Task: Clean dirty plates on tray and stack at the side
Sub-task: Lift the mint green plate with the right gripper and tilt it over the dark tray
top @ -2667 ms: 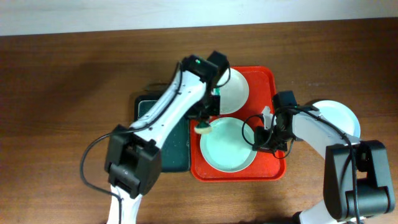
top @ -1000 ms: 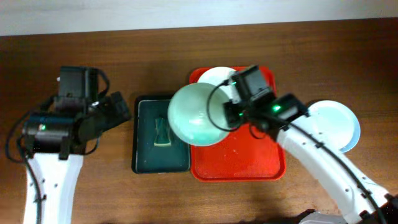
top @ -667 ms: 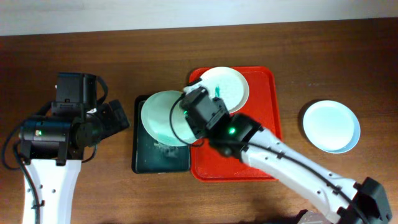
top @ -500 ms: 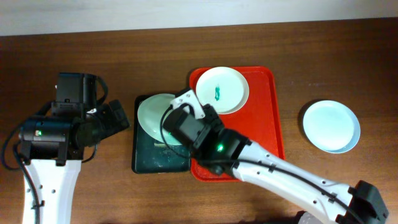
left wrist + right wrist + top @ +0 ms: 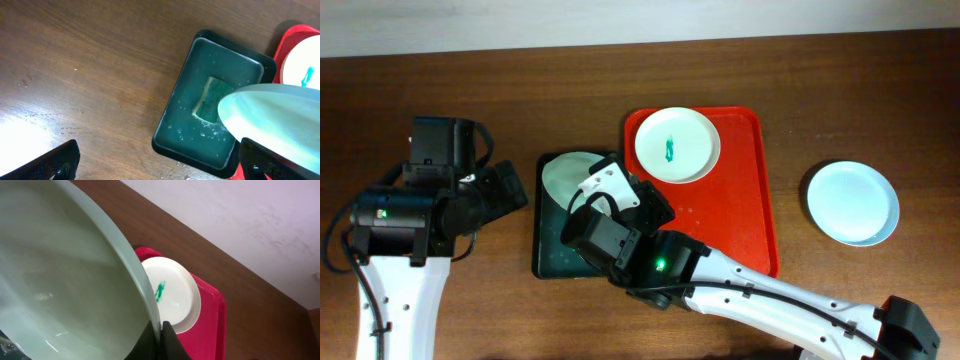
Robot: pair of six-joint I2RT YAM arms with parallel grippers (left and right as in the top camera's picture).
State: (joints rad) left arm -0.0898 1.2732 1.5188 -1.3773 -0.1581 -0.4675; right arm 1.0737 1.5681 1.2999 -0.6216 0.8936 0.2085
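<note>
— Right pincer [image 5: 161, 332]?
— Clamped tight on the rim of a pale mint plate [image 5: 65, 280], steeply tilted.
— Below it?
— A dark tray [image 5: 182, 127] with a sponge [image 5: 212, 99] inside, droplets around it, partly hidden by the plate's edge. Cannot tell whether plate and sponge touch.
— Beyond the pincer?
— The red tray [image 5: 745, 235], just beside the dark one. A white plate [image 5: 677, 146] flat in its far corner, teal smear at the centre.
— Any third plate?
— Well off to the right pincer's outer side, past the red tray: a pale blue plate [image 5: 853, 203], flat on the wooden table [image 5: 820, 80], no smear to be seen.
— Left pincer [image 5: 160, 161]?
— Spread wide, gripping nothing, above bare table. Dark tray just ahead of it, partly beneath the mint plate's rim.
</note>
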